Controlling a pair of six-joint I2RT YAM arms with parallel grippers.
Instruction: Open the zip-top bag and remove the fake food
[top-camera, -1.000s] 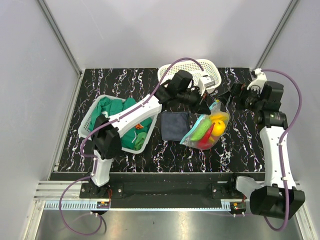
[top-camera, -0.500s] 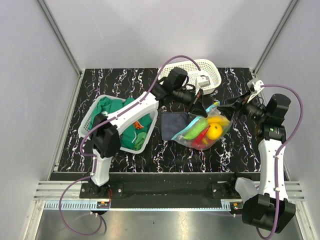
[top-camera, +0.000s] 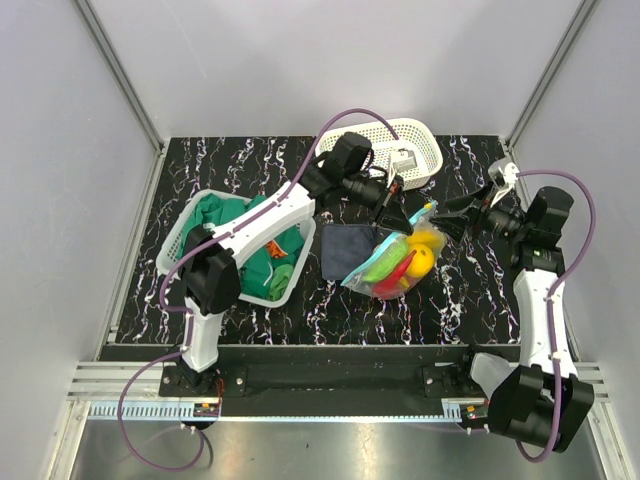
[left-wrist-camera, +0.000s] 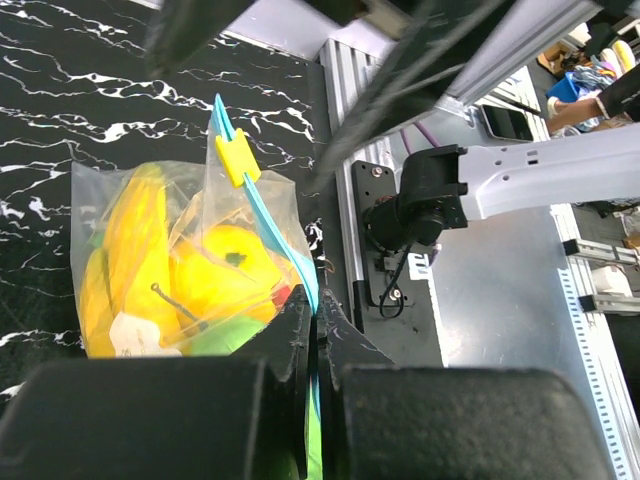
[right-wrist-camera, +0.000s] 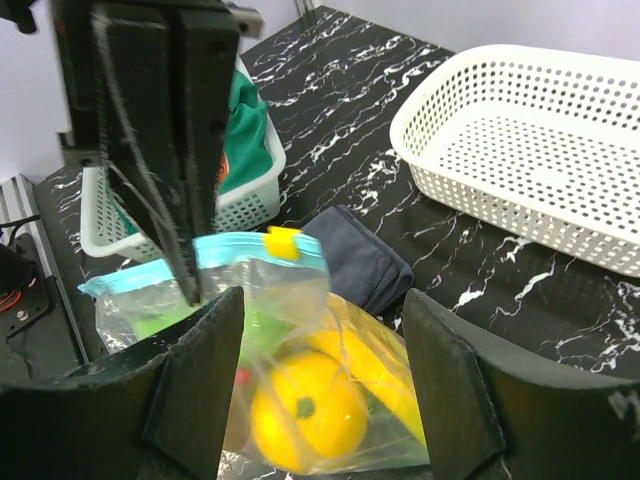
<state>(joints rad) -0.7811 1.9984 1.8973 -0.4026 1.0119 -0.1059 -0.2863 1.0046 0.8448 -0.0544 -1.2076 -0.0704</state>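
Note:
The zip-top bag (top-camera: 395, 265) hangs by its teal zip strip (top-camera: 424, 213) just above the table centre. My left gripper (top-camera: 392, 215) is shut on that strip (left-wrist-camera: 312, 300); the yellow slider (left-wrist-camera: 237, 157) sits further along it. Inside the bag is the fake food: a yellow round fruit (right-wrist-camera: 305, 410), a banana (right-wrist-camera: 385, 375), a green piece (top-camera: 378, 268) and a red piece (top-camera: 392, 287). My right gripper (top-camera: 447, 225) is open just right of the bag. In the right wrist view the bag (right-wrist-camera: 300, 330) fills the gap between its fingers (right-wrist-camera: 195, 380), untouched.
A folded dark blue cloth (top-camera: 347, 250) lies left of the bag. A white basket (top-camera: 172, 255) of green clothing stands at the left. An empty white basket (top-camera: 432, 150) stands at the back, behind the left wrist.
My left gripper has carried the bag left and a little nearer. My right gripper has turned and shifted a little at the bag's right side.

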